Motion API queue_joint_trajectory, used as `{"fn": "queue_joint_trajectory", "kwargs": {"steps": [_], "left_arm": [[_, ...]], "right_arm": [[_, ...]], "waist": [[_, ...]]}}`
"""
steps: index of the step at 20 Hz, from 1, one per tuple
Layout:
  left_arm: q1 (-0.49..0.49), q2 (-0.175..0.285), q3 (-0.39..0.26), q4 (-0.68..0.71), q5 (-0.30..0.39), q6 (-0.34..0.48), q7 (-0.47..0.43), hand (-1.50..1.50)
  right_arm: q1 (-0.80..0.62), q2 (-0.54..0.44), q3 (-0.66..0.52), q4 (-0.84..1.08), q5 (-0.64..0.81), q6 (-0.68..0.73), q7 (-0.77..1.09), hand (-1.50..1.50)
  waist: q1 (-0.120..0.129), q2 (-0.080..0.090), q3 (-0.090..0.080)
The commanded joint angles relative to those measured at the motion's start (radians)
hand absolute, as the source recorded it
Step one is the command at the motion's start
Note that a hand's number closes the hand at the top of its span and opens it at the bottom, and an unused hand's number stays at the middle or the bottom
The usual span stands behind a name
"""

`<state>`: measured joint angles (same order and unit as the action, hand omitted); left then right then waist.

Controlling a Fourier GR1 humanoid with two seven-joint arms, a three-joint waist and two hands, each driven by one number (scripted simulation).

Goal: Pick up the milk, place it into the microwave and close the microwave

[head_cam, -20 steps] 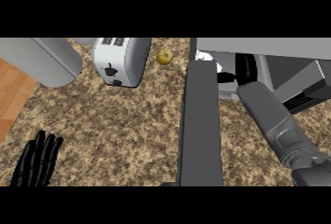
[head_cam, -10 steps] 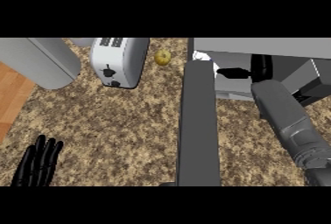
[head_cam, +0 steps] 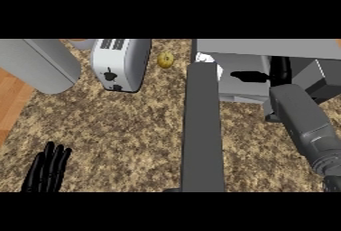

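The microwave [head_cam: 266,47] stands at the upper right, and its open door [head_cam: 202,131] runs down the middle of the view, seen edge-on. A small white patch, probably the milk [head_cam: 204,58], peeks out at the cavity's left, just beyond the door's top; most of it is hidden. My right hand [head_cam: 251,76] is inside the cavity on the end of the grey forearm [head_cam: 303,122]. Its fingers point up and stand apart from the white patch, with nothing in them. At the lower left my left hand [head_cam: 47,169] rests open, fingers up.
A white toaster [head_cam: 120,63] stands at the back, left of the door, with a small yellow-green fruit [head_cam: 165,59] beside it. A large grey cylinder [head_cam: 36,63] fills the upper left corner. The speckled counter [head_cam: 113,131] ends at the left, where wooden floor [head_cam: 10,103] shows.
The right forearm has swung to the right and stands more upright, and the hand has shifted slightly right inside the microwave. The white patch and the door have stayed put; the left hand has shifted slightly right.
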<state>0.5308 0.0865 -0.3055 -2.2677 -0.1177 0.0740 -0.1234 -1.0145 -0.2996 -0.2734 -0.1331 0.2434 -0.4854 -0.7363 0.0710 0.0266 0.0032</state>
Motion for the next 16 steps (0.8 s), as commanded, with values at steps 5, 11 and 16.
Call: {"fn": "queue_joint_trajectory", "kwargs": {"steps": [5, 11, 16], "left_arm": [[0.041, 0.011, 0.003, -0.03, 0.02, -0.005, 0.001, -1.5], [-0.024, -0.023, -0.018, -0.007, 0.004, 0.02, 0.036, -1.5], [0.082, 0.016, -0.029, -0.018, 0.016, -0.007, -0.043, -1.5]], "right_arm": [[0.035, -0.004, -0.05, -0.013, -0.06, 0.175, -0.041, -1.5], [0.104, 0.014, -0.056, -0.016, -0.075, 0.269, -0.103, -1.5], [0.17, 0.011, -0.057, -0.015, -0.088, 0.384, -0.115, -1.5]], "waist": [[-0.022, -0.012, -0.001], [-0.033, -0.013, -0.001], [-0.037, -0.02, -0.002]]}}
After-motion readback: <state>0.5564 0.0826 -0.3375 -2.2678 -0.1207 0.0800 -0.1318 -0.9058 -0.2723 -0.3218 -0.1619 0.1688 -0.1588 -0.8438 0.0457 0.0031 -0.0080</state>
